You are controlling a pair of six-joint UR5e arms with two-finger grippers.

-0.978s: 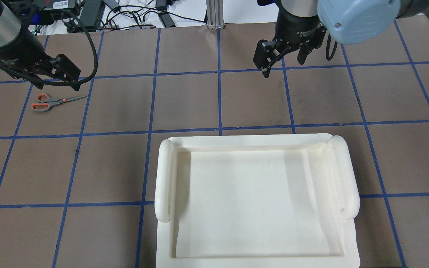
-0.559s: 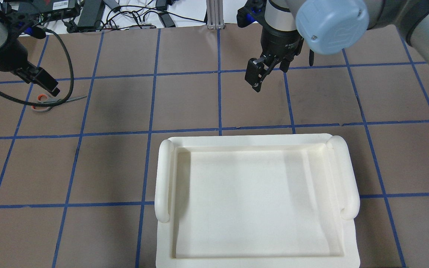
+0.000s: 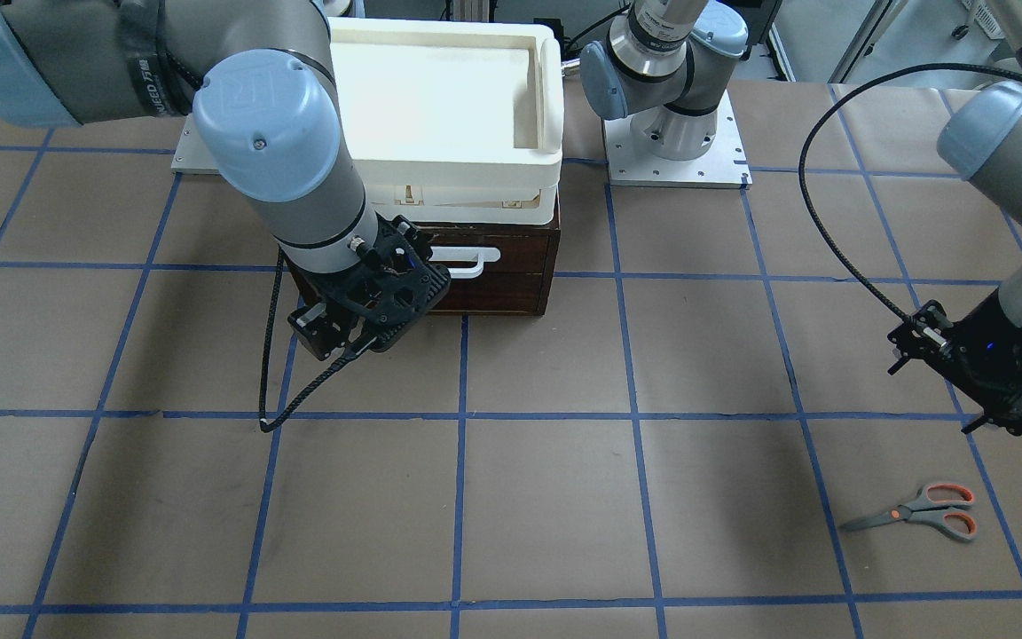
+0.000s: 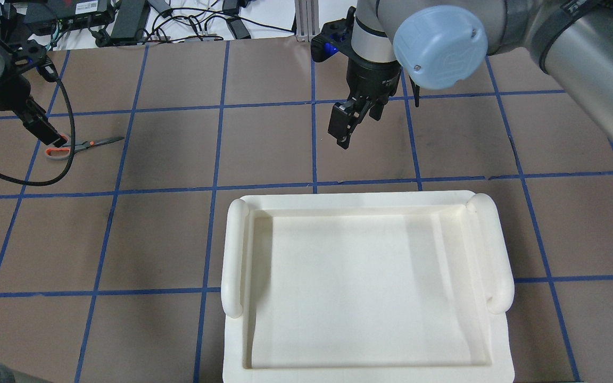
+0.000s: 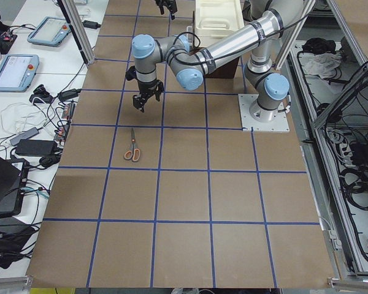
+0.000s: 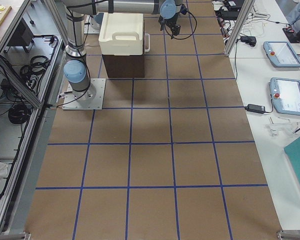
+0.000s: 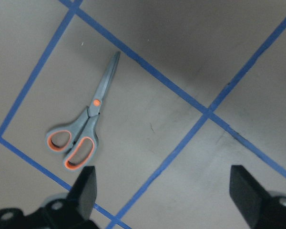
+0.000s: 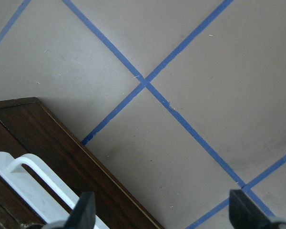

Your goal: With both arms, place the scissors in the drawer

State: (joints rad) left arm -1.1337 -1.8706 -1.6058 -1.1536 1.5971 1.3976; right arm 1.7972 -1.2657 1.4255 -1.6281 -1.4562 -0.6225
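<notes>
The scissors (image 3: 915, 515) lie flat and closed on the brown table, also seen in the overhead view (image 4: 93, 143) and the left wrist view (image 7: 83, 126). My left gripper (image 4: 55, 139) hangs open above their handles, apart from them; both fingertips (image 7: 88, 186) are spread wide. The dark brown drawer (image 3: 502, 284) with its white bar handle (image 3: 467, 259) looks shut, under a cream tray. My right gripper (image 3: 347, 342) is open and empty just in front of the drawer's left end; the drawer front (image 8: 62, 157) and handle (image 8: 31, 179) show in the right wrist view.
The cream plastic tray (image 4: 234, 250) sits on top of the drawer cabinet and hides it in the overhead view. Cables and power bricks (image 4: 125, 18) lie beyond the table's far edge. The left arm's black cable (image 3: 839, 248) loops over the table.
The left gripper has swung left and now covers the scissors' handles in the overhead view. The right gripper has moved left and closer to the drawer front, turning as it went.
</notes>
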